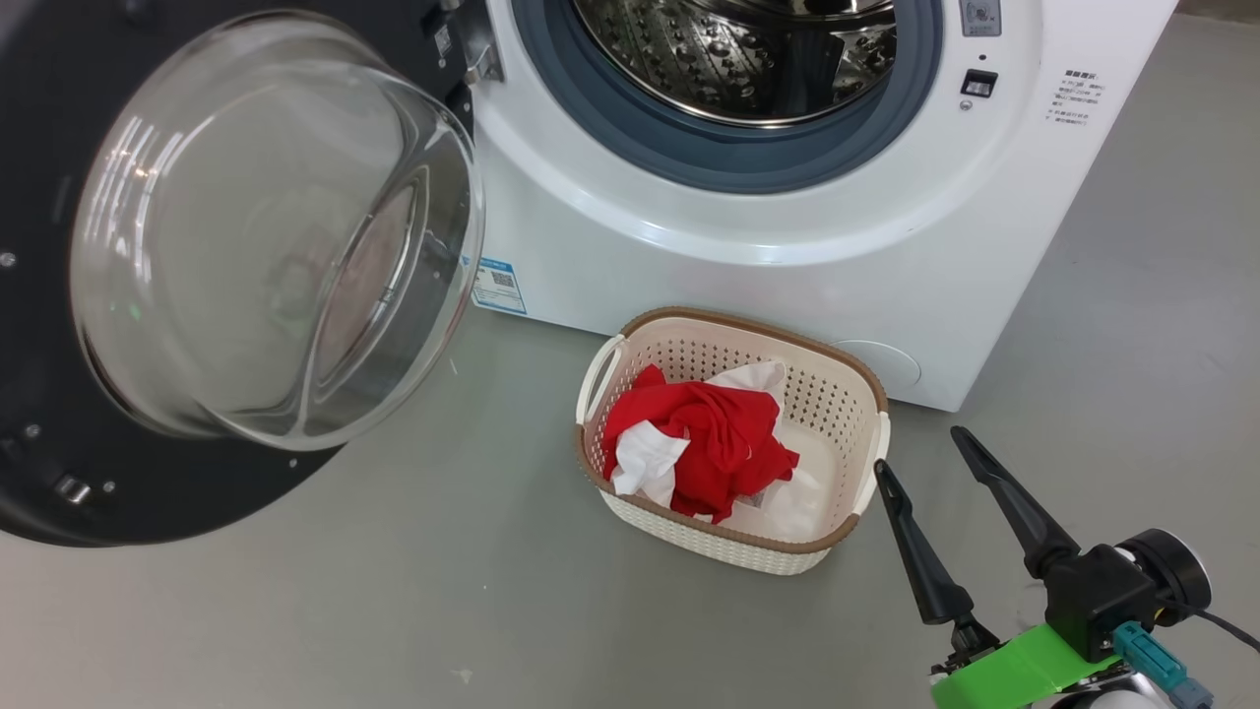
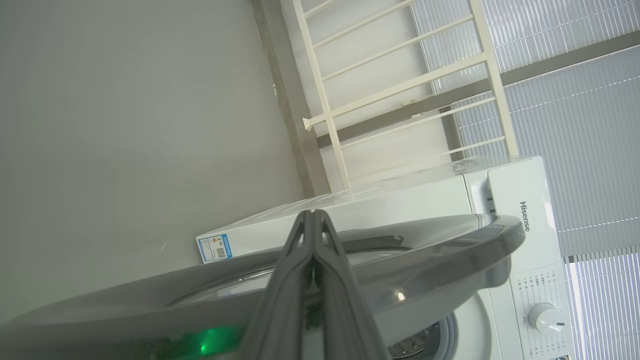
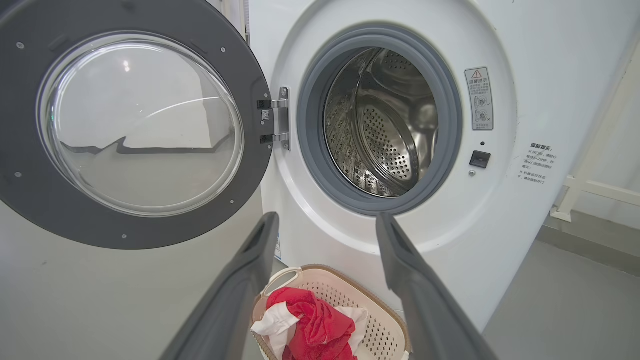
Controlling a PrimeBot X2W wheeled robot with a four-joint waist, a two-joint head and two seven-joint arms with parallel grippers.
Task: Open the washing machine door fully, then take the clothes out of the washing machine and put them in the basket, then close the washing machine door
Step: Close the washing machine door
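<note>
Clothes (image 1: pixel 714 443) lie in the basket (image 1: pixel 837 399), six o'clock of the washing machine (image 1: pixel 748 266), door (image 1: pixel 266 236) wide open; right fingers (image 1: pixel 1014 507) spread empty at four o'clock; left fingers (image 2: pixel 290 280) clenched together.

Washing machine door (image 1: pixel 49 443): matt black rim, glossy clear glass. Drum (image 3: pixel 385 135): shiny perforated steel. Soft cloth clothes (image 1: pixel 724 443) in a perforated plastic basket (image 1: pixel 837 394).

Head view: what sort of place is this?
Probably a laundry corner, perhaps a test room: a white front-loading washing machine with its door open, a basket of red clothes on bare grey floor.
</note>
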